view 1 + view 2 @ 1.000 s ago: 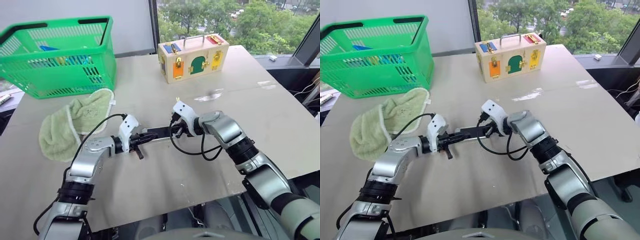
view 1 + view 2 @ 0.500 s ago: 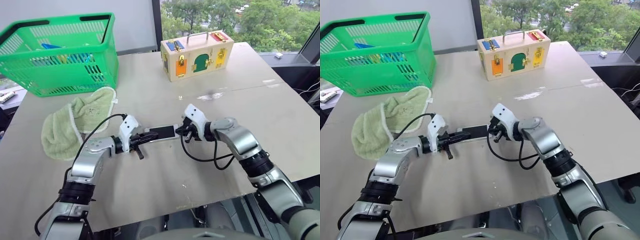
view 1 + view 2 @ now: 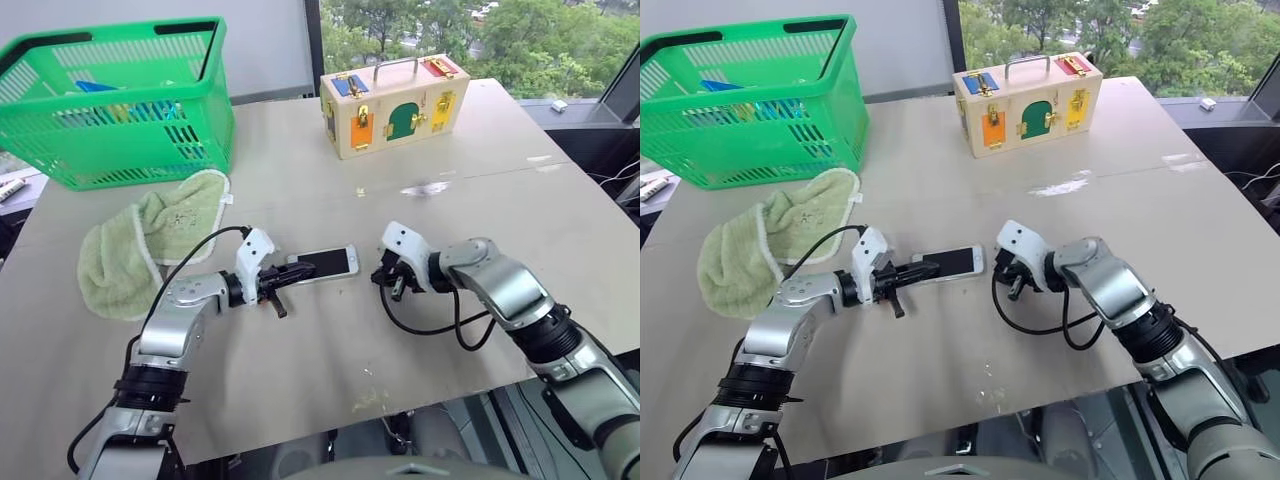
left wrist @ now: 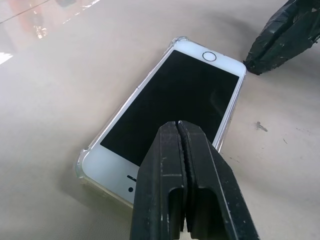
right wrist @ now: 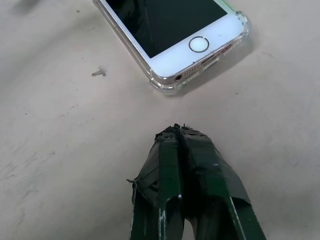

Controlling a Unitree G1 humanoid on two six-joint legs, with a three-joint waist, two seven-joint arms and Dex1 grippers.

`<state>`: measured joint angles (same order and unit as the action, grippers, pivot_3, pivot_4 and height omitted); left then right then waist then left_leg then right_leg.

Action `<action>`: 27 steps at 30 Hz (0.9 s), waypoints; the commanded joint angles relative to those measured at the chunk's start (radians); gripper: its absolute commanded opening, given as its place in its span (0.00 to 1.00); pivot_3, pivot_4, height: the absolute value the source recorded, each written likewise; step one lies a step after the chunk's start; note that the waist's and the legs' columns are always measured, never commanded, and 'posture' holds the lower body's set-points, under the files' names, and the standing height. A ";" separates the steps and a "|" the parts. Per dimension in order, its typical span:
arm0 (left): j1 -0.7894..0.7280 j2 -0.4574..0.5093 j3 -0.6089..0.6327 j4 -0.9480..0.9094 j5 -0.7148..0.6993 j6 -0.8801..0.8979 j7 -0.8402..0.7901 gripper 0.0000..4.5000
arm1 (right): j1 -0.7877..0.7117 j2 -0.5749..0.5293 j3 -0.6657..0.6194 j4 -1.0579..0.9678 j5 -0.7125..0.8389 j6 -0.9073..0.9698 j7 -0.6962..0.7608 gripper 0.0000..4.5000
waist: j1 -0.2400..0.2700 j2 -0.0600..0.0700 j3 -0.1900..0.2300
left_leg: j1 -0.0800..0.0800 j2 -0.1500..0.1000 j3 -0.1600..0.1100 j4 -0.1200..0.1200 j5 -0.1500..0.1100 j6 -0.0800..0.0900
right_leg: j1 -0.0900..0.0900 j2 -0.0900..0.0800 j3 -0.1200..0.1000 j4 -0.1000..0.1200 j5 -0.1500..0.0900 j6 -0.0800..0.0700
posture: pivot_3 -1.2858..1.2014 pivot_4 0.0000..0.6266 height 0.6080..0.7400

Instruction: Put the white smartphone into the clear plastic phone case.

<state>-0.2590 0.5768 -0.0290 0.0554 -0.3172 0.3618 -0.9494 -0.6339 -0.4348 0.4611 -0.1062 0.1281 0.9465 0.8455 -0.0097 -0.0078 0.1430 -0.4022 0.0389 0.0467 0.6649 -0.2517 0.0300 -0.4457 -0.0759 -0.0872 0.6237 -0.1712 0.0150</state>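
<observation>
The white smartphone (image 4: pixel 175 100) lies flat, screen up, on the beige table inside the clear plastic phone case (image 4: pixel 84 161), whose glossy corners show around it. In the left eye view the white smartphone (image 3: pixel 326 264) sits between both arms. My left gripper (image 3: pixel 303 270) is shut, its tips over the phone's near end (image 4: pixel 178 125). My right gripper (image 3: pixel 394 291) is shut and empty, a short way off the phone's home-button end; its tips (image 5: pixel 178 131) hover over bare table.
A green basket (image 3: pixel 120 100) stands at the back left, a pale green towel (image 3: pixel 150 240) lies in front of it. A wooden latch box (image 3: pixel 395 105) sits at the back centre. The table's front edge (image 3: pixel 350 410) is close to my arms.
My right gripper has drawn back to the right, away from the phone's end. The phone now lies partly uncovered. The left gripper has stayed put.
</observation>
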 commanded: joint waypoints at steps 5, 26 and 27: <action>0.014 0.012 -0.007 -0.013 0.011 0.026 0.003 0.01 | 0.013 0.125 -0.192 -0.090 0.233 0.013 0.046 0.00 | -0.001 -0.002 0.011 | -0.001 0.001 -0.001 0.000 0.000 0.000 | -0.001 0.003 0.000 0.000 0.000 0.000 | 0.52 0.24 1.00; 0.047 0.009 0.003 -0.069 0.006 0.054 0.027 0.01 | -0.102 0.145 0.123 0.314 -0.017 0.001 -0.022 0.00 | -0.005 -0.003 0.013 | 0.001 0.001 0.000 0.000 0.000 0.000 | 0.000 0.004 0.001 0.001 0.000 0.000 | 0.52 0.24 1.00; 0.048 0.008 0.003 -0.070 0.006 0.054 0.029 0.01 | -0.104 0.146 0.134 0.328 -0.026 0.001 -0.020 0.00 | -0.005 -0.003 0.012 | 0.001 0.001 0.001 0.000 0.000 0.000 | 0.000 0.004 0.001 0.001 0.000 0.000 | 0.52 0.24 1.00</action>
<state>-0.2277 0.5832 -0.0111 -0.0097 -0.3180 0.4046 -0.9283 -0.7923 -0.2778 0.5016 0.1362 0.1335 0.8894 0.8055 -0.0145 -0.0110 0.1551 -0.4011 0.0402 0.0471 0.6648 -0.2519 0.0297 -0.4460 -0.0719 -0.0860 0.6247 -0.1711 0.0148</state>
